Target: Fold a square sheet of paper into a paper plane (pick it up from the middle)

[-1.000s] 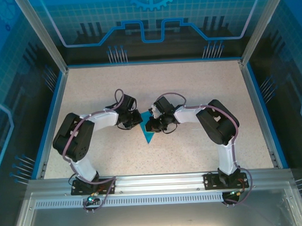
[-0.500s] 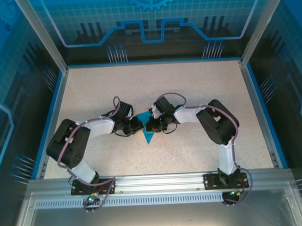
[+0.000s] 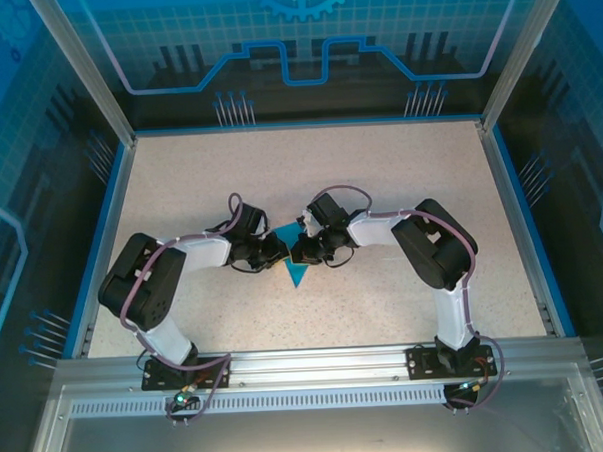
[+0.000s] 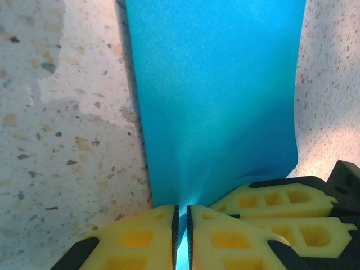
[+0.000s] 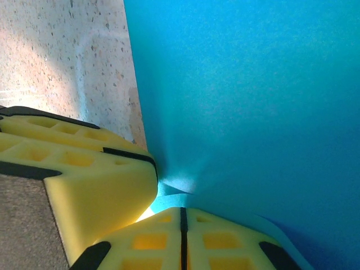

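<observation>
Where the two arms meet at the middle of the speckled table, the folded teal-blue paper lies between them, its sharp tip pointing toward the near edge. The left gripper reaches it from the left and the right gripper from the right, their heads close together over the paper's wider end. In the left wrist view the yellow fingers are clenched with only a thin slit between them. The paper's edge runs into that slit, puckered where it is pinched. The right gripper's fingers sit just beside it at the same edge. In the right wrist view that gripper's jaws are likewise pressed together on the paper, which curls up at the pinch, with the left gripper's finger close alongside. The gripped end seems slightly lifted off the table, though that is hard to judge from above.
</observation>
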